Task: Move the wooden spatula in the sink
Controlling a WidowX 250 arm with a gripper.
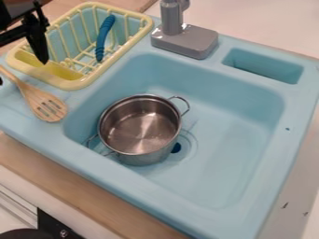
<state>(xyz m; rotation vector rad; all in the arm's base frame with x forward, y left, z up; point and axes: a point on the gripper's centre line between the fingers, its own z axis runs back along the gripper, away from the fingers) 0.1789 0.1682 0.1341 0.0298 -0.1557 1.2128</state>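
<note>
Spatula on the sink's ledge, pot in the basin

The wooden spatula point(48, 107) lies flat outside the basin, on the smooth ledge at the left of the pale blue sink point(79, 156). Its pale wood shows a fine grain; the head is a rounded oval cut with several long, narrow slots, and the slim handle slants to the left edge of the view. The black tool point(22, 72) hangs above the handle in the upper left, its parts angular and tapering to a point. It stands open, its tips well apart, with nothing held between them.

Just above the spatula sits a glossy yellow dish rack point(79, 86), a rounded frame with thin bars over blue. Leaning inside it is a slim blue utensil point(100, 44) with a ridged grip.

In the basin, toward its left side, stands a round stainless-steel pot point(140, 126), shiny inside, with looped metal handles. Beside its lower right is the dark drain hole point(176, 148), set in faint circular rings. Behind the basin rises a grey faucet point(183, 41) on a blocky base with softened corners; to its right a rounded oblong recess point(265, 66) is moulded into the sink. Light brown wood grain marks the desk point(81, 189) along the sink's lower left side.
</note>
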